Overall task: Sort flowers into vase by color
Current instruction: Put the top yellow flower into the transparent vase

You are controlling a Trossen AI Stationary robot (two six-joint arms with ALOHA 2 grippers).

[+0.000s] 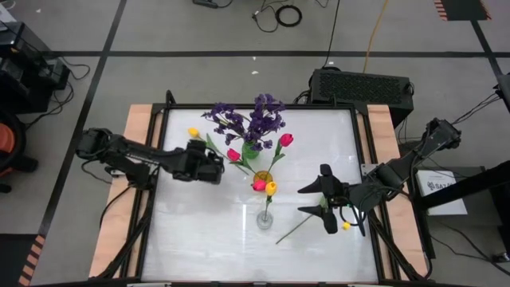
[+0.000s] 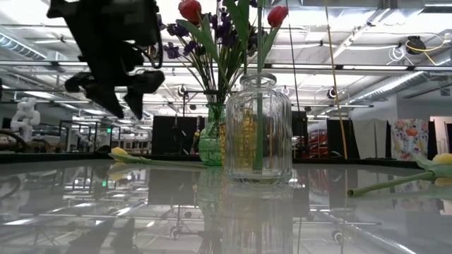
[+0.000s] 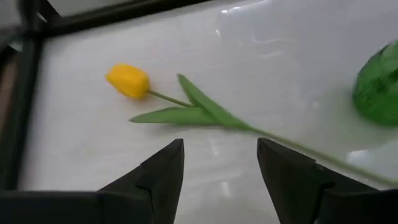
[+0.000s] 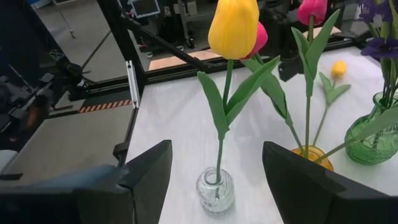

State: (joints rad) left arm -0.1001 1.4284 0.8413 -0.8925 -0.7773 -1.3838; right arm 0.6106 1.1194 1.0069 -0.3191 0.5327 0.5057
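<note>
While left hand (image 3: pixel 221 165) hovers, fingers parted, yellow tulip (image 3: pixel 127 81) lies on table (image 3: pixel 298 62) just beyond

- The high view looks straight down on the whole table (image 1: pixel 199 239).
- The low view sits at tabletop height, close behind the clear vase (image 2: pixel 258 130).
- Each wrist view looks past its own fingers; the right wrist view shares that clear vase (image 4: pixel 215 190).

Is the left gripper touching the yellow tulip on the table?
Apart. The left wrist view shows the left gripper open above bare table, short of the yellow tulip.
</note>
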